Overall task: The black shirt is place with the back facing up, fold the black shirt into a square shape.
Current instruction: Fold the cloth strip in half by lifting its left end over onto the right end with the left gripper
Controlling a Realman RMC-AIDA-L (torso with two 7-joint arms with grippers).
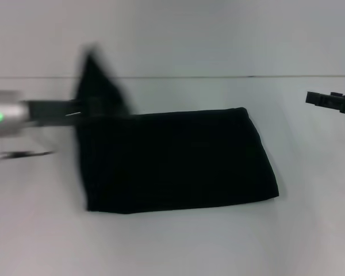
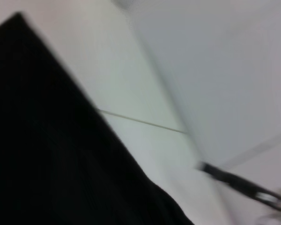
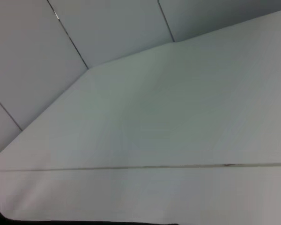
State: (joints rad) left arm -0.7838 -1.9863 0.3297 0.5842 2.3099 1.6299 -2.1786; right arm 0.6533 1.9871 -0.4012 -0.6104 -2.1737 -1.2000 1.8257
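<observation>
The left hand (image 1: 80,112) reaches in from the robot's left and appears clamped on a corner of the black shirt (image 1: 178,161), since the cloth rises to a point right at its tip; the fingers themselves are hidden against the dark fabric. Outward from that hand, the rest of the shirt lies flat on the white desk (image 1: 172,247) as a long, already narrowed rectangle stretching away toward the robot's right, with no sleeves showing. The left wrist view shows the black cloth (image 2: 51,154) close beneath it. The right hand (image 1: 330,102) hovers well apart from the shirt, beyond its far end, and whether it is open I cannot tell. I judge the lengthwise folds done; what remains is carrying the raised end across and laying it down to form a square.
</observation>
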